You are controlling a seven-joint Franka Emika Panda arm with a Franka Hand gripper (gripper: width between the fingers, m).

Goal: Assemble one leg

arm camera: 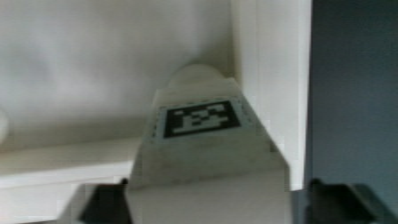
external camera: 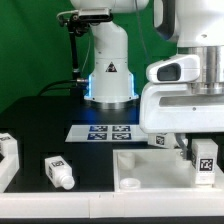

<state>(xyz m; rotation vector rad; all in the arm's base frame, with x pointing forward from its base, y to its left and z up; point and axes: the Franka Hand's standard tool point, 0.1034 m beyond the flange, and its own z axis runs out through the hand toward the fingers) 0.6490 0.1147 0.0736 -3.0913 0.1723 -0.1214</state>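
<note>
black desk carrying the parts. white recessed panel lies at the near edge, right of centre, its corner socket presumably meant to receive a leg. marker board lies flat farther back, beside the arm's base. fingers are closing on the leg, upright above the panel's right side, apparently for insertion. a spare leg lies near left.

Marker board at table centre; recessed panel at its 5 o'clock. A leg lies at the board's 8 o'clock; another leg, upright, at 4 o'clock.
</note>
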